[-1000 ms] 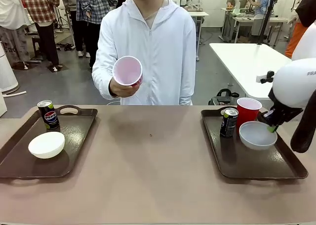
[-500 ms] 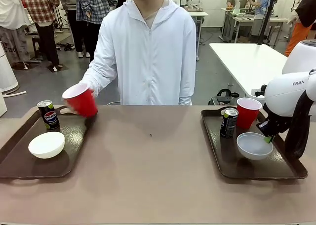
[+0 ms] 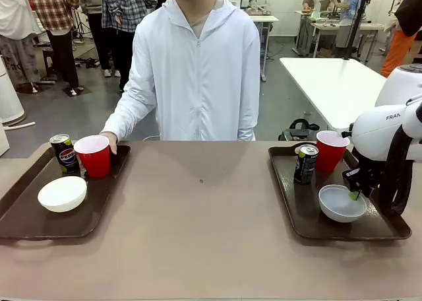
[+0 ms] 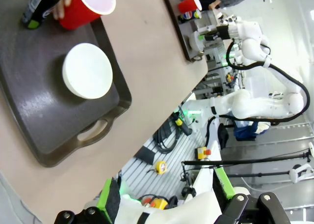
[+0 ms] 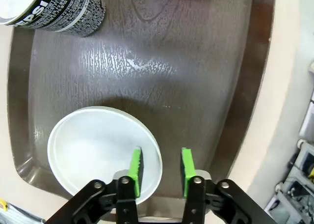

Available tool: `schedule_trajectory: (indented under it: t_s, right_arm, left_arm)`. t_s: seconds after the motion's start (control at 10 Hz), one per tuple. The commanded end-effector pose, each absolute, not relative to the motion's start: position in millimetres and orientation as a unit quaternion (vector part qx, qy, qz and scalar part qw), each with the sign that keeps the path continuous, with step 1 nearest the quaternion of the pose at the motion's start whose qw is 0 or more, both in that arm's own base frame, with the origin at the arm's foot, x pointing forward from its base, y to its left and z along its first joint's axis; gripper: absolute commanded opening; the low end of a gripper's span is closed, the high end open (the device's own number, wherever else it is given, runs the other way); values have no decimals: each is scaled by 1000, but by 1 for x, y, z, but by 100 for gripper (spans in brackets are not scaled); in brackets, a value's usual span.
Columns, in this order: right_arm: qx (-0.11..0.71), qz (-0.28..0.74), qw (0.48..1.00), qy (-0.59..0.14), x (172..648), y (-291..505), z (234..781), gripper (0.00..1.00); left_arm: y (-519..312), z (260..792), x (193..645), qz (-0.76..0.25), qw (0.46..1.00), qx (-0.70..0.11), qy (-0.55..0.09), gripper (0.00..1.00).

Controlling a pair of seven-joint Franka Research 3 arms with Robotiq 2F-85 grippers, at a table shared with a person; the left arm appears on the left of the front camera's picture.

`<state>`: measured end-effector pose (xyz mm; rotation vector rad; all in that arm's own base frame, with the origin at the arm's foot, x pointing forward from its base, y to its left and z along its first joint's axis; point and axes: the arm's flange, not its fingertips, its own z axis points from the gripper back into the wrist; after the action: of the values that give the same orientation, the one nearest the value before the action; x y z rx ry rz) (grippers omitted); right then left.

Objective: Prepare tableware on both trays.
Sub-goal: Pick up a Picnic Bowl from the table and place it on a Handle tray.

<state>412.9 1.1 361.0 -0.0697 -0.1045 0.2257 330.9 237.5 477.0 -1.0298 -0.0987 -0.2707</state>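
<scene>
Parted jaws are seen on the right gripper (image 5: 159,167), which stands over the right tray (image 3: 389,230); one green pad (image 5: 136,166) lies inside the rim of the white bowl (image 5: 98,153) and the other just outside it, so the rim is straddled but nothing appears to be clamped. From the jaws the bowl's body lies toward the tray's inner side, with the black can (image 3: 305,163) and the red cup (image 3: 330,150) standing beyond it at the tray's far end. The bowl is judged to be set down flat on the tray, so a straight lift clear of the rim is what the coming move turns on. The left gripper (image 4: 167,197) is held wide open and empty, well above and apart from the left tray (image 3: 13,230). On that tray a white bowl (image 3: 62,193) sits near the front, a Pepsi can (image 3: 64,153) at the far end, and a second red cup (image 3: 93,156) just beside the can, with the person's hand (image 3: 109,139) touching it. That hand is the nearer one to that cup.
</scene>
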Motion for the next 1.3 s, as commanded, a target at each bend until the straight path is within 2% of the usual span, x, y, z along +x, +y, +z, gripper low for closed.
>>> schedule_trajectory:
  t_s: [0.0, 0.1, 0.2, 0.3, 0.9, 1.2]
  right_arm:
    - [-28, 112, 991, -68, 414, -7, 375, 76]
    - [-27, 112, 991, -69, 413, -6, 376, 100]
    - [-23, 114, 991, -71, 409, -7, 385, 96]
    - [-18, 116, 990, -74, 401, -8, 397, 100]
    - [21, 158, 986, -55, 329, 1, 481, 100]
    - [19, 145, 988, -50, 319, -1, 484, 100]
  left_arm:
    - [237, 479, 330, -130, 860, -491, -50, 100]
    - [237, 479, 330, -130, 860, -491, -50, 100]
    - [237, 479, 330, -130, 860, -491, -50, 100]
    - [237, 479, 330, -130, 860, -491, -50, 100]
    - [237, 479, 330, -130, 860, -491, -50, 100]
    - [237, 479, 330, -130, 860, -491, -50, 100]
